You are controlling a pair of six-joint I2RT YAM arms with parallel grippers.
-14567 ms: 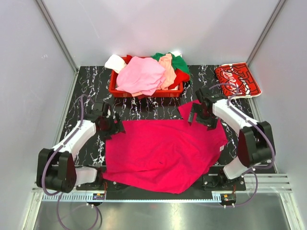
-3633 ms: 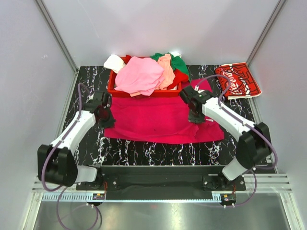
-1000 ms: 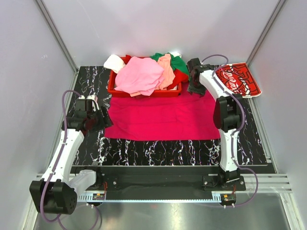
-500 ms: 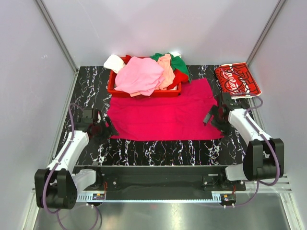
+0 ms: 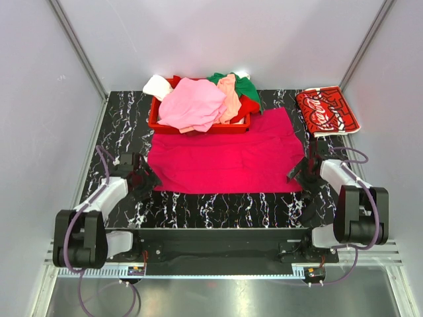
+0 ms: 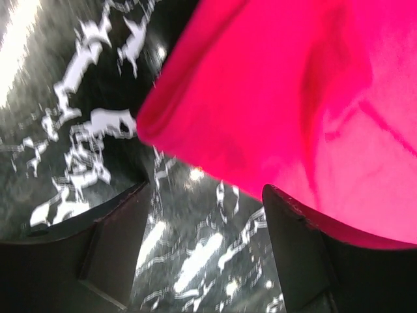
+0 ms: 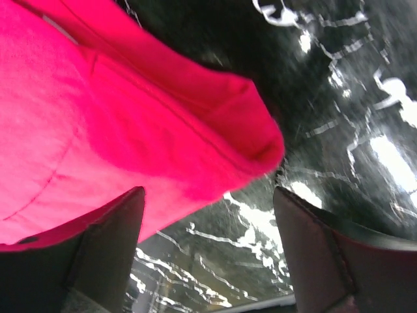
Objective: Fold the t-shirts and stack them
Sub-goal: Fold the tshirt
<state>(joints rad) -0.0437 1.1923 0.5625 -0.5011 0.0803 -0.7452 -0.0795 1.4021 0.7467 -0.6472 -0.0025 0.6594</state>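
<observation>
1. Lying flat on the worktop (image 5: pixel 218 206), the magenta tee (image 5: pixel 225 162) forms a wide folded band across the middle, its far edge right up against the basket (image 5: pixel 234 125).
2. The left end effector (image 5: pixel 147 181) sits low at the band's near left corner. In the left wrist view its fingers (image 6: pixel 114 251) are spread, with bare marbled worktop between them. The cloth corner lies just ahead of them and is not pinched.
3. The right end effector (image 5: pixel 301 175) sits low at the near right corner. Its fingers (image 7: pixel 313 257) also stand wide apart. The hemmed corner of the tee lies ahead of them, one edge running down toward the left finger. Whether the cloth touches that finger I cannot tell.
4. The basket holds a heap, with a pink tee (image 5: pixel 195 102) on top and a peach tee (image 5: pixel 230 96) beside it. A green tee (image 5: pixel 249 86) lies at the far right of the heap, and a white tee (image 5: pixel 157 86) spills over the far left corner.
5. The Coca-Cola tee (image 5: pixel 327 110) lies folded at the far right corner of the worktop, apart from the magenta tee.
</observation>
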